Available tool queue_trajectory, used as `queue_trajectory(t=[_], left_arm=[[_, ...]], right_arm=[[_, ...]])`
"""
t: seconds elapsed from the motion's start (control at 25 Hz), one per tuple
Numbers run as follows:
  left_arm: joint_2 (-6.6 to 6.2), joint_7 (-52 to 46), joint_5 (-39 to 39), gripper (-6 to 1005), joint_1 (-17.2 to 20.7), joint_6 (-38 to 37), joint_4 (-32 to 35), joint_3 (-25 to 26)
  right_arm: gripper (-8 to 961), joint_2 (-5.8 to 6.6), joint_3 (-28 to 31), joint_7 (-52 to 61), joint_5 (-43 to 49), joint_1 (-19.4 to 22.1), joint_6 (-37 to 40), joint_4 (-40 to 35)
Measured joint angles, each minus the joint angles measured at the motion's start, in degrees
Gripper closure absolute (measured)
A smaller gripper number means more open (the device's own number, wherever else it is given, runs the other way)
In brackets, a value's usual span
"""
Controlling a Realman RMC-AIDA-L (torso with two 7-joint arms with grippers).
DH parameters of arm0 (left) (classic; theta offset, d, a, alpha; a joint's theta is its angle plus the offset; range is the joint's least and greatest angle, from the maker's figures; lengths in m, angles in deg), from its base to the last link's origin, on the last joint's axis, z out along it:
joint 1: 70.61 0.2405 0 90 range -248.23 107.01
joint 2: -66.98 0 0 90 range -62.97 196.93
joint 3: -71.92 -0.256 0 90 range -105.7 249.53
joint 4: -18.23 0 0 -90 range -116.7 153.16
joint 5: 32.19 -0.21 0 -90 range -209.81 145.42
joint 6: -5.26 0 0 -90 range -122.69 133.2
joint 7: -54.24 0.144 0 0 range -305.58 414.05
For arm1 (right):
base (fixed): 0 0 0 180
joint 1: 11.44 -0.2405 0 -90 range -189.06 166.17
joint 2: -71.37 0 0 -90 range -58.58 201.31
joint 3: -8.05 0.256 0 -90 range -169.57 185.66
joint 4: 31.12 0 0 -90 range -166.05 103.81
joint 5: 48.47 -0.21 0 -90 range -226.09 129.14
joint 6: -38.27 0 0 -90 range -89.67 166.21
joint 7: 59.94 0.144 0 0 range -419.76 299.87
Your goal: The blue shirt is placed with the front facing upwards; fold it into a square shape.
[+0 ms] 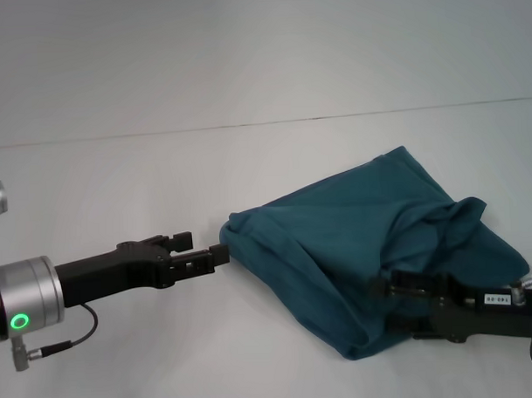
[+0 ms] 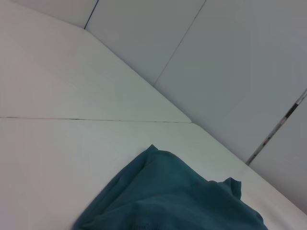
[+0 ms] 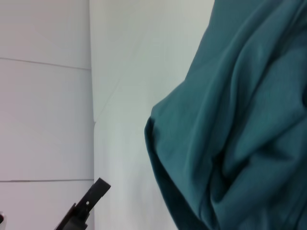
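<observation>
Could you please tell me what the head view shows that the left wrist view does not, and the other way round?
Only the head view shows both arms: the left gripper at the shirt's left corner, and the right gripper reaching into the folds on the shirt's right side. Of the two, only the left wrist view shows the grey wall panels beyond the table's far edge. Both show the blue shirt bunched on the white table, no print visible.
</observation>
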Motion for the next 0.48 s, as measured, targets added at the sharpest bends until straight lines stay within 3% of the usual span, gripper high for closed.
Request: queue_trajectory(t=[0.48], left_arm=[[0.06,0.0,0.3,112,-0.1,0.5,-0.1,0.0]], right_arm=[[39,-0.3,-0.5,0.7,0.3,0.5,1.7,1.2]])
